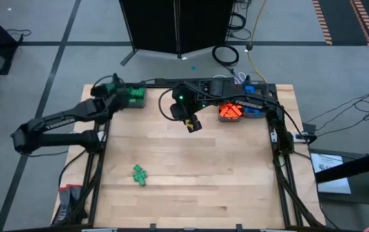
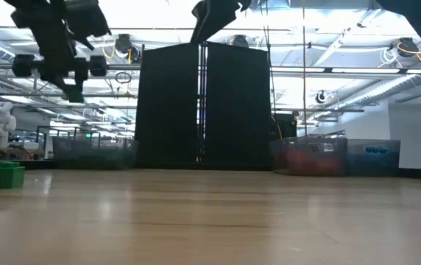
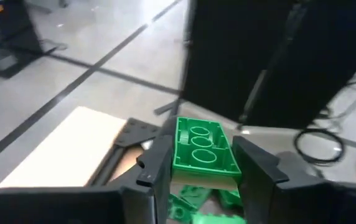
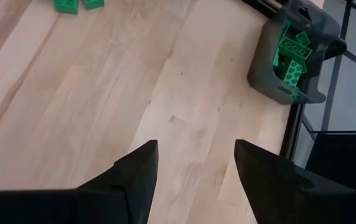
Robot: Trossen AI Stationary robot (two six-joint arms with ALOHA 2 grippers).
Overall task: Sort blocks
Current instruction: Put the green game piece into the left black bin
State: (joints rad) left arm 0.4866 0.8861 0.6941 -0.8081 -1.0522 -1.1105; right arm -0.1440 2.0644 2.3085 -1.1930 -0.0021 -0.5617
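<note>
Left gripper clamping green block hollow underside toward wrist, long axis along fingers, above green-filled bin; right gripper agape, empty.

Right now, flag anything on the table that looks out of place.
A small cluster of green blocks lies loose on the bare wooden table, far from the bins. The green bin sits at the far edge, where the left gripper holds a green block above it. Nothing looks spilled or damaged.
</note>
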